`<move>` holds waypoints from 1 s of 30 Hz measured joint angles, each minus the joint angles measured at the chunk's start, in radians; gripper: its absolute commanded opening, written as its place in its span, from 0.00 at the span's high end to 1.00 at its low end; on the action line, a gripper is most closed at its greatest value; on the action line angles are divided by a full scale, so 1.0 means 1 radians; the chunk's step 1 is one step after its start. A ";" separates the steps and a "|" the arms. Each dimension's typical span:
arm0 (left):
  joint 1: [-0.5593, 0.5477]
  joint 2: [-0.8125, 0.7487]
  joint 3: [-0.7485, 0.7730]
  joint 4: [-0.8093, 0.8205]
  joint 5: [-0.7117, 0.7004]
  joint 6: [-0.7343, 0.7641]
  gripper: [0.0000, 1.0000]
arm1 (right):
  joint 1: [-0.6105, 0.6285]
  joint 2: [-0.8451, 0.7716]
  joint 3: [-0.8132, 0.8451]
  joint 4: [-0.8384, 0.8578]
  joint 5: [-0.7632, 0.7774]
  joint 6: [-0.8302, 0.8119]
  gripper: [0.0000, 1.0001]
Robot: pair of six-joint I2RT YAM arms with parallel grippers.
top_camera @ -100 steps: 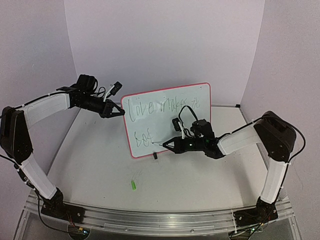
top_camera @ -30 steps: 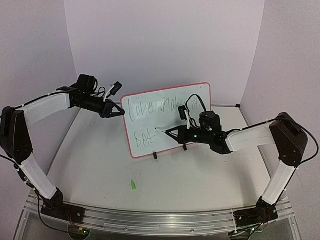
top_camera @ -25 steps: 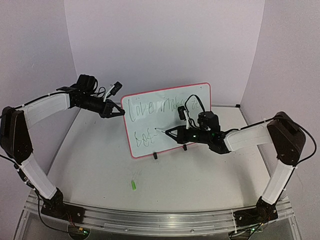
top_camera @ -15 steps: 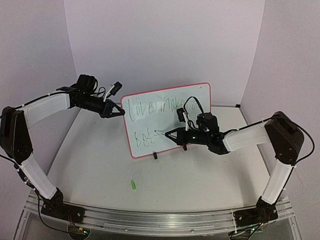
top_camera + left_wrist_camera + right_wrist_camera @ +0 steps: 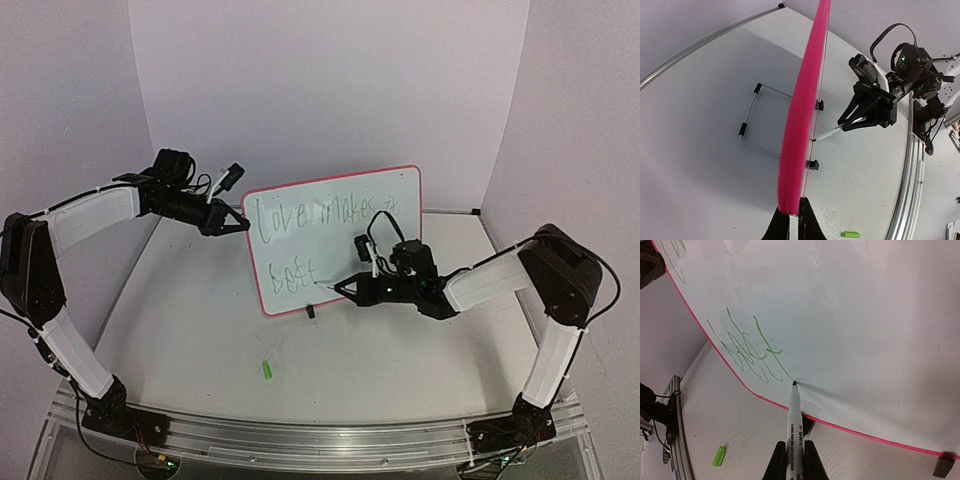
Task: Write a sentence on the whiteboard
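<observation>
Between the right jaws, pinched tight, sits a slim white marker pen with black print on its barrel (image 5: 794,427). Its dark tip touches the white face of the board at the end of a long green stroke, low down and close to the bottom rim. At the left jaws (closed just as firmly) the grip is on the left edge of the rectangular whiteboard with the thin red-pink rim (image 5: 331,178); in the left wrist view their black tips nip that rim from both sides. The whiteboard stands near the middle of the white counter (image 5: 190,330) on small black feet (image 5: 812,164), with a thin wire stand (image 5: 756,120) behind it. Across it runs the sentence in thin greenish handwriting (image 5: 325,212): an upper line reading roughly "Love makes it", and a lower line of about four letters, something like "bett", at the lower left. The pen tip rests just to the right of the last letter. Toward the front of the counter, well apart from the board, lies a small bright green cylinder (image 5: 267,370) (a pen cap, by its look). A silver metal rail (image 5: 300,438) runs along the near edge.
</observation>
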 measured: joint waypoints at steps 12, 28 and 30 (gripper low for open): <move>0.000 0.000 0.000 0.000 0.000 0.000 1.00 | 0.000 -0.052 -0.025 0.003 0.047 0.001 1.00; 0.000 0.000 0.000 0.000 0.000 0.000 1.00 | -0.001 -0.078 -0.040 0.024 0.030 0.002 1.00; 0.000 0.000 0.000 0.000 0.000 0.000 1.00 | -0.001 -0.069 -0.040 0.024 0.031 0.004 1.00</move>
